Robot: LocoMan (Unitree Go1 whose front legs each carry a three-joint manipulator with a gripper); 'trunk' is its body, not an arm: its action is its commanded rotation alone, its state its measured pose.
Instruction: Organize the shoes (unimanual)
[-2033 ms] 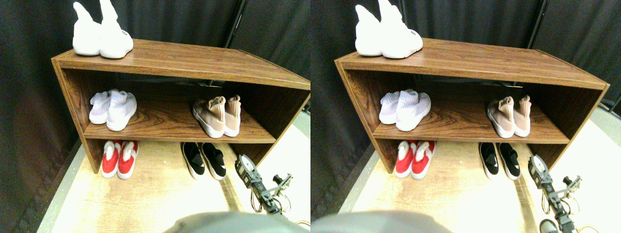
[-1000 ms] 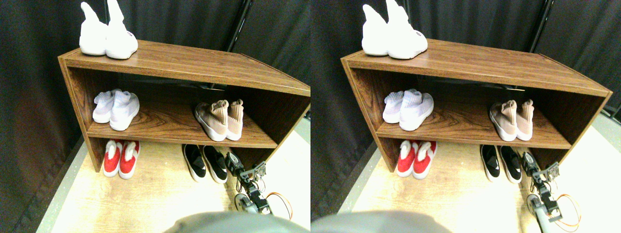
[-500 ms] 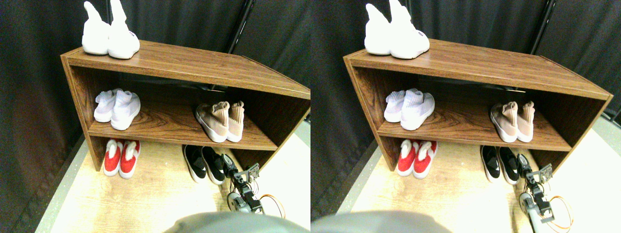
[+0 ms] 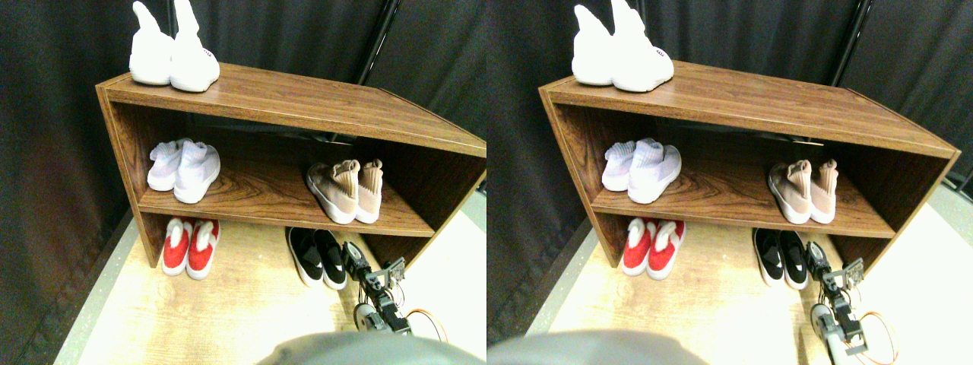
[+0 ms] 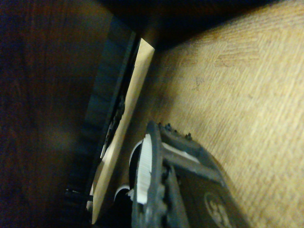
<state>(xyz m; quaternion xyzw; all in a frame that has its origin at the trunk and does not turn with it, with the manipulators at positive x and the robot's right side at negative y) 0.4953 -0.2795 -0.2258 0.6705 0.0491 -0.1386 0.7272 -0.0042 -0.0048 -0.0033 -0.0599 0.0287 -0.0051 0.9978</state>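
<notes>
- One working tool counts here: the right manipulator's dark two-jaw gripper [image 4: 352,255], low over the pale wood-grain floor [image 4: 228,304], its tip against the outer side of the nearer shoe of the black knit pair with white soles [image 4: 318,257]. Whether the jaws are parted or closed, I cannot tell; the wrist view shows only one dark jaw frame, a shoe's white sole edge beside it, and floor.
- Two black shoes lie side by side on the floor, just under the front edge of the brown wood-veneer shoe rack [image 4: 304,99], right of centre. The step in hand looks like a nudge or a grab of the right-hand shoe. To do it well, keep the tip low and square against the sole, and press slowly so the shoe slides without twisting away from its partner.
- Mind the rack's right side panel, close beside the gripper; a wide swing could strike it.
- Farther along the floor, the red-and-white pair [image 4: 188,247] stands well apart and needs no touching.
- Above the black pair, the beige-tan knit pair with white soles [image 4: 346,190] rests on the middle shelf, already tidy by my reading.
</notes>
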